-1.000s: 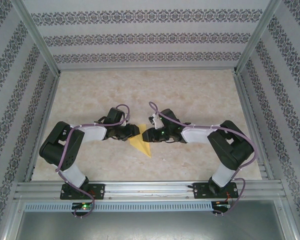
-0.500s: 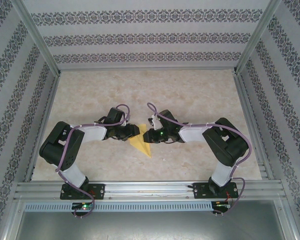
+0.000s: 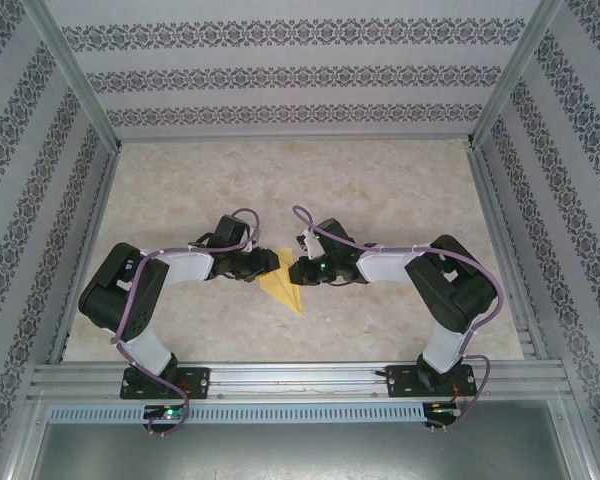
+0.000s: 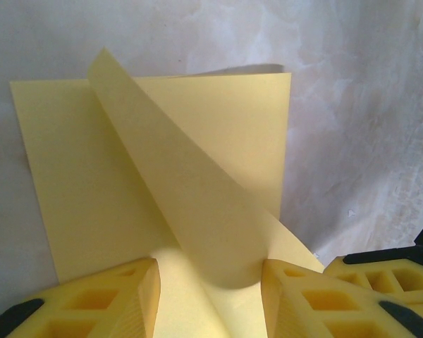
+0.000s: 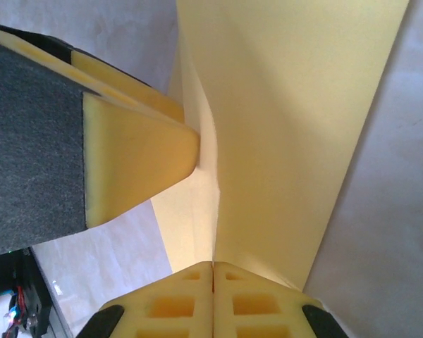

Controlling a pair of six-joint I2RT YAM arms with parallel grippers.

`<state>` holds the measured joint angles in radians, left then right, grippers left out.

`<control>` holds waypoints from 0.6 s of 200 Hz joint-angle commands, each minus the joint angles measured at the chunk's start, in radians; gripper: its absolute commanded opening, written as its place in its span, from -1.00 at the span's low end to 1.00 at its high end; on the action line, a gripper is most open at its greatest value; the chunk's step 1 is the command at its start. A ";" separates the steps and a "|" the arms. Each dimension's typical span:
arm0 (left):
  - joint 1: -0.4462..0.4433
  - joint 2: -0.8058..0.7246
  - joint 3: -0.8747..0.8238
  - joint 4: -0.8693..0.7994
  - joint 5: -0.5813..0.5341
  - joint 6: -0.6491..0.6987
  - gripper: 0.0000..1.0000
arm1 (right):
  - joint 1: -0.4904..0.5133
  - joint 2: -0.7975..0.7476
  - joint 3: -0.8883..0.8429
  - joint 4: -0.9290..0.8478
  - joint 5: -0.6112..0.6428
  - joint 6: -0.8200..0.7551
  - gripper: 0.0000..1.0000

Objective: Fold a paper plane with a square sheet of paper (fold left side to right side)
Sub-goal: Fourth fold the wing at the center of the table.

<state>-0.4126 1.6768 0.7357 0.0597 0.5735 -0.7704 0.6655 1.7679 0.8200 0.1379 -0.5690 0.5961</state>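
Note:
The square sheet of paper (image 3: 284, 288) lies folded on the table between my two grippers, a yellow pointed shape in the top view. In the left wrist view one flap of the paper (image 4: 218, 120) curls up off the flat part. That curl runs down between my left gripper's (image 4: 208, 271) fingers (image 4: 120, 299), which stand apart and open. My right gripper (image 5: 213, 266) is shut, its pads pressed together on the raised edge of the paper (image 5: 296, 105). A left finger (image 5: 134, 162) touches the paper just beyond it. In the top view the left gripper (image 3: 270, 262) and right gripper (image 3: 293, 270) nearly meet.
The tabletop (image 3: 380, 190) is pale and marbled, walled by patterned panels at the back and both sides. A metal rail (image 3: 300, 378) carrying the arm bases runs along the near edge.
The right gripper has closed from partly open to shut on the paper's raised edge and crept slightly left. The left gripper has kept its place and its opening.

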 commanded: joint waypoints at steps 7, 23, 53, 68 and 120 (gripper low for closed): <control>-0.014 0.020 0.003 -0.072 -0.056 0.026 -0.15 | 0.003 0.026 0.026 -0.034 0.035 -0.032 -0.87; -0.013 0.020 0.003 -0.075 -0.056 0.026 -0.14 | 0.003 0.031 0.031 -0.045 0.045 -0.036 -0.87; -0.014 0.018 0.001 -0.074 -0.056 0.026 -0.14 | 0.002 0.037 0.037 -0.055 0.058 -0.041 -0.86; -0.013 0.018 0.001 -0.074 -0.057 0.026 -0.14 | 0.002 0.039 0.039 -0.059 0.064 -0.044 -0.85; -0.014 0.020 0.000 -0.073 -0.057 0.025 -0.14 | 0.002 0.044 0.046 -0.079 0.085 -0.052 -0.85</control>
<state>-0.4133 1.6768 0.7376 0.0582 0.5674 -0.7670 0.6651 1.7958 0.8406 0.0849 -0.5125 0.5694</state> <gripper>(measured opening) 0.428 0.075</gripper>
